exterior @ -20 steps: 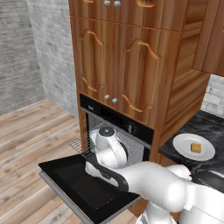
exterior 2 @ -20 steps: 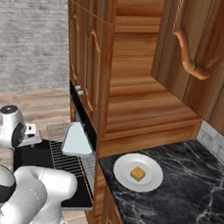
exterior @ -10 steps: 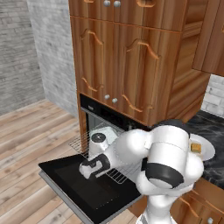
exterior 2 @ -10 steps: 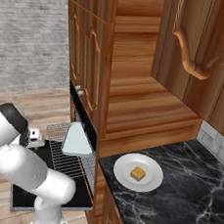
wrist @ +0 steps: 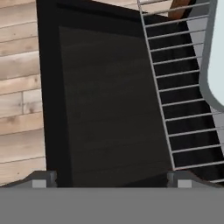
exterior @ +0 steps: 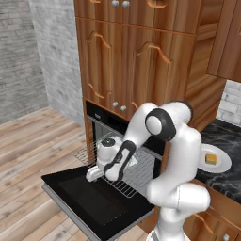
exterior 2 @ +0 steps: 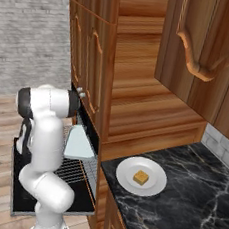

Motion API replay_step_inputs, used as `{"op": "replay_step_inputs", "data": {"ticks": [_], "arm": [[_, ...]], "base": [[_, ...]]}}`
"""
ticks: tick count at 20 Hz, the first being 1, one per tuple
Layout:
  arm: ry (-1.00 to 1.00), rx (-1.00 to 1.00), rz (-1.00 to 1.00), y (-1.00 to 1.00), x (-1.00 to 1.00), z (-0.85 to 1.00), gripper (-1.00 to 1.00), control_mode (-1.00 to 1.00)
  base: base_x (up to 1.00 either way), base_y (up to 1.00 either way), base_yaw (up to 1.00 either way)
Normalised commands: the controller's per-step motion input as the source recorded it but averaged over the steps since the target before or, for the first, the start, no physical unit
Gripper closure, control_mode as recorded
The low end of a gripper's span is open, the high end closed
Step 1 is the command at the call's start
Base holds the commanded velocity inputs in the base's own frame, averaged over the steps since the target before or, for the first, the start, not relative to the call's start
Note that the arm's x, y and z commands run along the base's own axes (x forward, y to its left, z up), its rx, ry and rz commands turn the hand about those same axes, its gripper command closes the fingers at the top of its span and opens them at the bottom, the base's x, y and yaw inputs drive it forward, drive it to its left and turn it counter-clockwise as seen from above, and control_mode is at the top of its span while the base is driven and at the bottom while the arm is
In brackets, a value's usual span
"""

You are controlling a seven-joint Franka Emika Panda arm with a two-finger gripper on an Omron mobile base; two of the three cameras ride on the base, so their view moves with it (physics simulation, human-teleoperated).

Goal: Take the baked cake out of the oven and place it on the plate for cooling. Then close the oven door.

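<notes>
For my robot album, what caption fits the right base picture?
Cake cooling on the white plate while the oven door hangs open.

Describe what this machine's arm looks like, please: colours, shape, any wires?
The arm is made of glossy white, rounded segments linked by dark joints, one showing as a black ring at the elbow. No loose wires show. Its tool ends in two small dark grey finger tips.

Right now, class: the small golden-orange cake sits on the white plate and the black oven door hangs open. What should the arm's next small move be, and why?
Probably slide the wire rack in: it juts over the open black oven door, blocking closing. The open gripper hovers there; the golden-orange cake already sits on the round white plate.
</notes>
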Motion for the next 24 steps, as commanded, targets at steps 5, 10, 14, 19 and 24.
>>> {"op": "replay_step_inputs", "data": {"ticks": [5, 10, 14, 19, 24], "arm": [[0.00, -0.14, -0.04, 0.60, 0.28, -0.33, -1.00, -1.00], [0.00, -0.17, -0.05, 0.65, 0.10, -0.27, -1.00, -1.00], [0.01, -0.16, -0.09, 0.46, 0.35, -0.24, -1.00, -1.00], [0.04, -0.13, -0.11, 0.33, 0.56, -0.20, -1.00, -1.00], [0.08, -0.10, -0.10, 0.27, 0.68, -0.15, -1.00, -1.00]], "base": [[0.00, 0.00, 0.00], [0.00, 0.00, 0.00], [0.00, 0.00, 0.00], [0.00, 0.00, 0.00], [0.00, 0.00, 0.00]]}}
